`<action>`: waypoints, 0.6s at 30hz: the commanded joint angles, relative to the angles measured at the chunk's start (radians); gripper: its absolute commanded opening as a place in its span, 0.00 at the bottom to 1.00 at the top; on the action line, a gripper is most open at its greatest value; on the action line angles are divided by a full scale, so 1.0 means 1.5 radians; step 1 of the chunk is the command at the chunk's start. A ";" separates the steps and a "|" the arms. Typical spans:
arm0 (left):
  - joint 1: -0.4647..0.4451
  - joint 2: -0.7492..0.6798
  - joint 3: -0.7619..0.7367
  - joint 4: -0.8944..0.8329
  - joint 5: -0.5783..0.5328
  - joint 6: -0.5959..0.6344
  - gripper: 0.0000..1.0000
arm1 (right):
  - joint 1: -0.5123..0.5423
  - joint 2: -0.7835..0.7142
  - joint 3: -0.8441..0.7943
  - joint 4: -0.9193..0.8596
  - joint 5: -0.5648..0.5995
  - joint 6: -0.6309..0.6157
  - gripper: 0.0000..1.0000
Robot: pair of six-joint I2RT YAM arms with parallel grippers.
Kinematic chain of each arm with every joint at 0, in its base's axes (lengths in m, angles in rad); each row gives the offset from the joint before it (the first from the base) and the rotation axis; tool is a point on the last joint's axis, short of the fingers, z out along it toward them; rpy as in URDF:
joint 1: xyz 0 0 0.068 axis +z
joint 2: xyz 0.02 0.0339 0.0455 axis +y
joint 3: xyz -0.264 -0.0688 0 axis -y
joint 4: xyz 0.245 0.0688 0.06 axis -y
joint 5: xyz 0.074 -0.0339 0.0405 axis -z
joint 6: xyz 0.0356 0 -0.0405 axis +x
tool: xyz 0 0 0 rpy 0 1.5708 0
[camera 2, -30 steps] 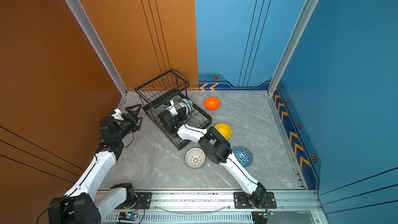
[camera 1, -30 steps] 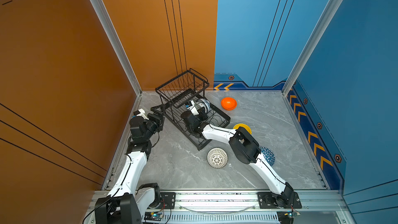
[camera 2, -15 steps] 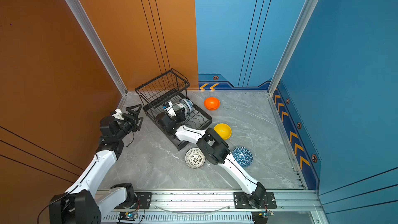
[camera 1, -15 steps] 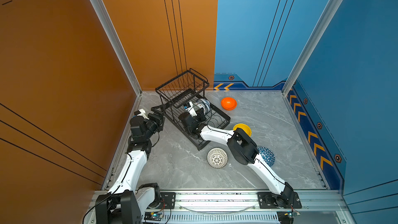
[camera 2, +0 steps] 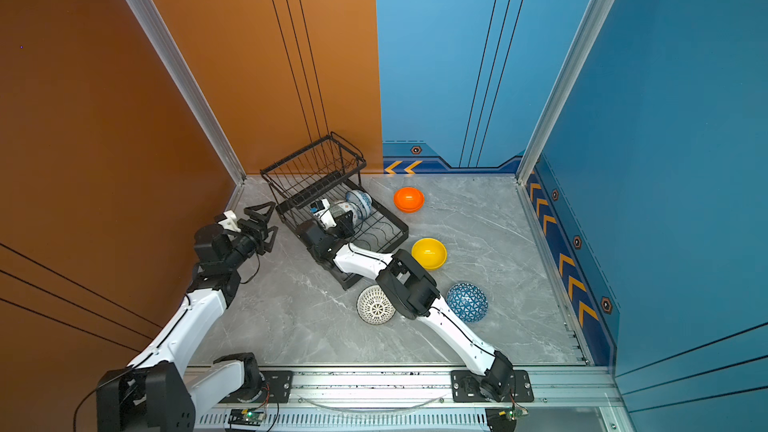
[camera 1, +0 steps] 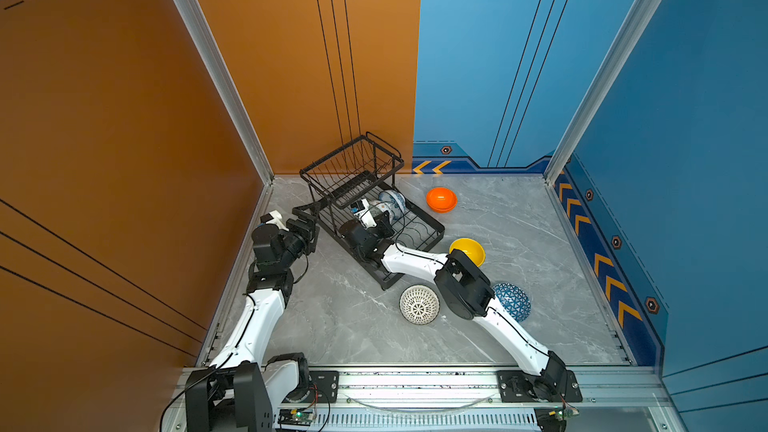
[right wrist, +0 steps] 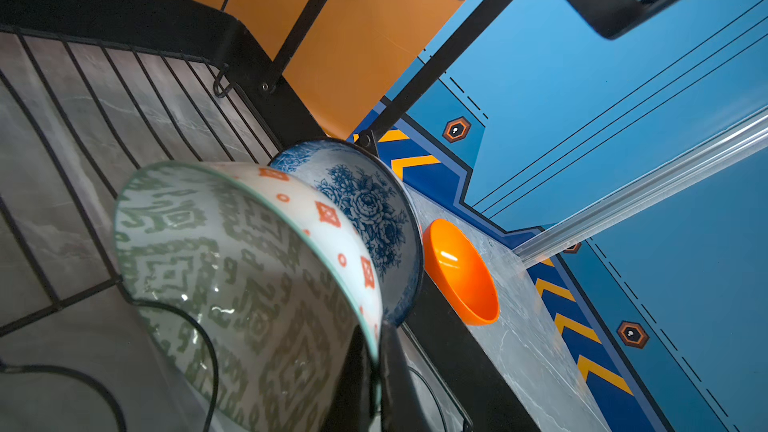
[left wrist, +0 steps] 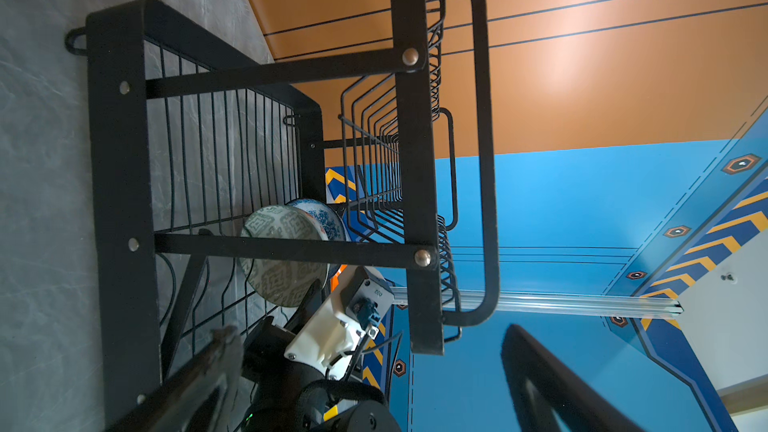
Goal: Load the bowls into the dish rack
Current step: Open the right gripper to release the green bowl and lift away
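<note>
Jaws of the right gripper (right wrist: 376,351) are clamping the rim of the pale green bowl (right wrist: 232,268), holding it on edge inside the tray of the dish rack (camera 1: 424,211), below the raised basket. The white-and-blue floral bowl (right wrist: 365,209) is standing on edge in the tray just beside it, at its 2 o'clock in both top views; whether the two are touching I cannot tell. The rack is sitting askew toward the 11 o'clock corner of the grey table (camera 1: 519,222). The left gripper (camera 2: 266,224) is hovering with its jaws spread wide and empty at the rack's 9 o'clock side, near the frame. Four bowls are lying on the table. The orange bowl (camera 1: 441,199) is at the rack's 3 o'clock and the yellow bowl (camera 1: 467,251) at 4 o'clock. The blue triangle bowl (camera 1: 513,301) is farther out at 4 o'clock, and the white lattice bowl (camera 1: 419,304) is at 5 o'clock.
</note>
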 commanded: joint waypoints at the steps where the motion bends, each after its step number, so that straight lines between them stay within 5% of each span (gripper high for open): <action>1: 0.003 -0.003 -0.013 0.012 0.017 0.001 0.98 | 0.000 0.005 0.005 -0.097 -0.009 0.030 0.00; 18: 0.004 -0.024 -0.019 0.012 0.013 -0.003 0.98 | -0.004 -0.026 0.033 -0.238 -0.075 0.151 0.13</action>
